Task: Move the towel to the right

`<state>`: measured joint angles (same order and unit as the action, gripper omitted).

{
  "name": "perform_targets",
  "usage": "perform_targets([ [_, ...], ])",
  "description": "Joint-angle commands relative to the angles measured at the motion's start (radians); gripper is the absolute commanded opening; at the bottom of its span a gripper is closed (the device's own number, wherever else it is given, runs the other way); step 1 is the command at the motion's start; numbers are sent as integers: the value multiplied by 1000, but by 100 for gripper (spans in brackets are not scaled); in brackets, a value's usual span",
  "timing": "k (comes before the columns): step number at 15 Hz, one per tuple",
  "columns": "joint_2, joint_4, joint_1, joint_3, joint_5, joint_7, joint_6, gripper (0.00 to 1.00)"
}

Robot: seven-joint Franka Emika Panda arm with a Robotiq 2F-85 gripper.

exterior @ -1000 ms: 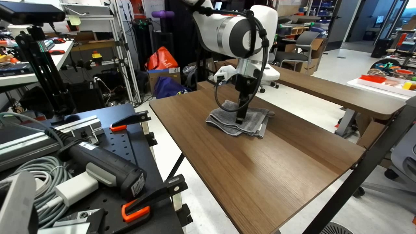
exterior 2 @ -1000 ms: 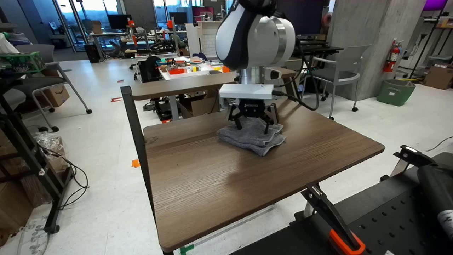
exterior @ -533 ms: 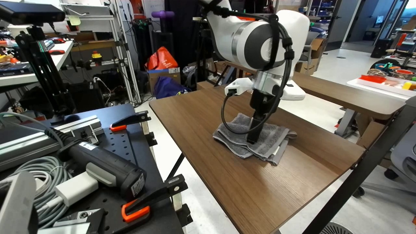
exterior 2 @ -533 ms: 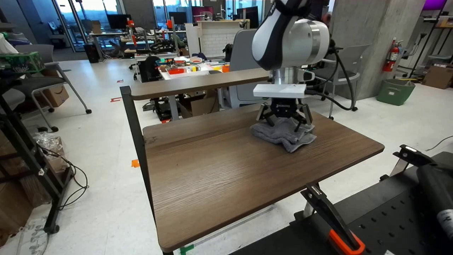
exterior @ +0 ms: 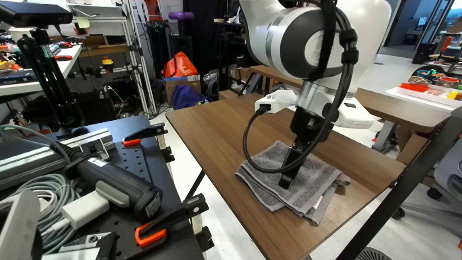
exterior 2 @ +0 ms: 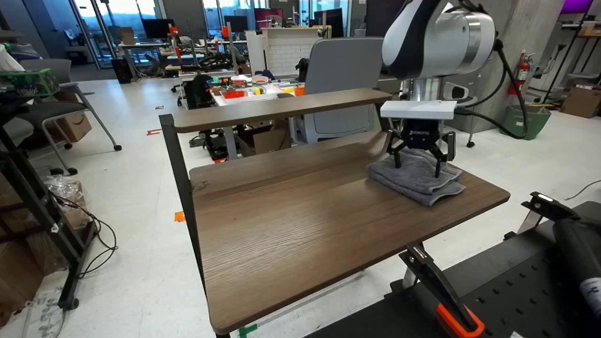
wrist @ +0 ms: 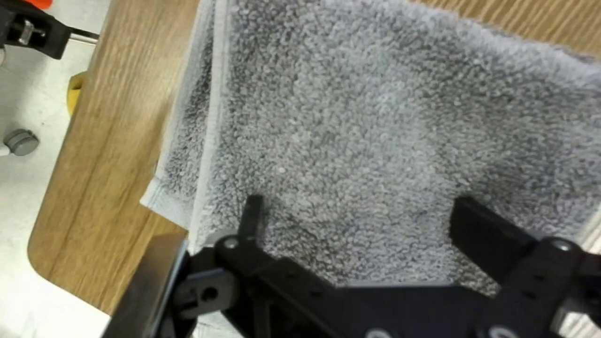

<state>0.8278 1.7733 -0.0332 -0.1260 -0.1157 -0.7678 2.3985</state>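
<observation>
We see grey, loosely folded terry towel (exterior: 308, 189) lying on brown wood-grain desk (exterior 2: 281, 225), near rounded desk corner (wrist: 51, 253) in wrist view. Above it, black two-finger end effector (exterior 2: 418, 172) points down. Fingers (wrist: 488, 237) stand well apart; tips seem touching towel's upper face, pressing or not we cannot tell.

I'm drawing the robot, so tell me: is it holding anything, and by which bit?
Nothing is held: the gripper is open, its fingertips spread apart. They seem to rest on top of the grey towel.
</observation>
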Motion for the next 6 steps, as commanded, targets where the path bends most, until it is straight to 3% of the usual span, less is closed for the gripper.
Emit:
perform_targets([
  [1, -124, 136, -15, 27, -55, 96, 36, 100],
  [2, -165, 190, -16, 50, -58, 162, 52, 100],
  [3, -62, 66, 11, -4, -42, 86, 11, 100],
  [6, -128, 142, 15, 19, -51, 132, 21, 100],
])
